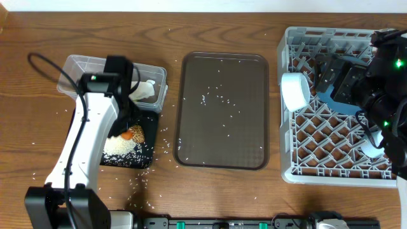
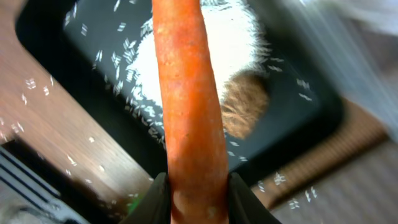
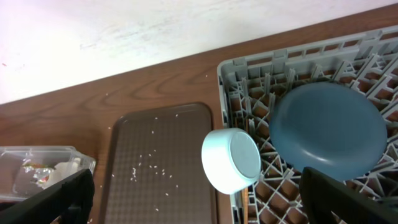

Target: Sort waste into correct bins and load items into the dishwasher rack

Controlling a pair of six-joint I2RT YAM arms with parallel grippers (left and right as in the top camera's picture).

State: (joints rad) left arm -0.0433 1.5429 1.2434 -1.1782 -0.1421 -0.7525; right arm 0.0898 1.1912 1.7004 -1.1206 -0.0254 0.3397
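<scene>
My left gripper [image 2: 198,202] is shut on a small orange carrot [image 2: 186,106], which sticks out lengthways between the two fingers. It hangs over the black tray [image 2: 87,68], which holds a heap of white rice [image 2: 230,43] and a brown food lump [image 2: 244,102]. From overhead, the carrot [image 1: 129,134] shows under the left gripper [image 1: 127,127], above the black tray [image 1: 145,159]. My right gripper [image 3: 199,205] is open and holds nothing, above the grey dishwasher rack [image 1: 337,172]. In the rack, a white bowl [image 3: 231,160] lies on its side beside a dark blue plate [image 3: 328,129].
The clear tub [image 1: 76,70] behind the black tray holds a crumpled white tissue [image 1: 145,92]. A brown serving tray [image 1: 221,108] with scattered rice grains lies between the bins and the rack. Loose rice dots the wooden table [image 1: 165,143] around the black tray.
</scene>
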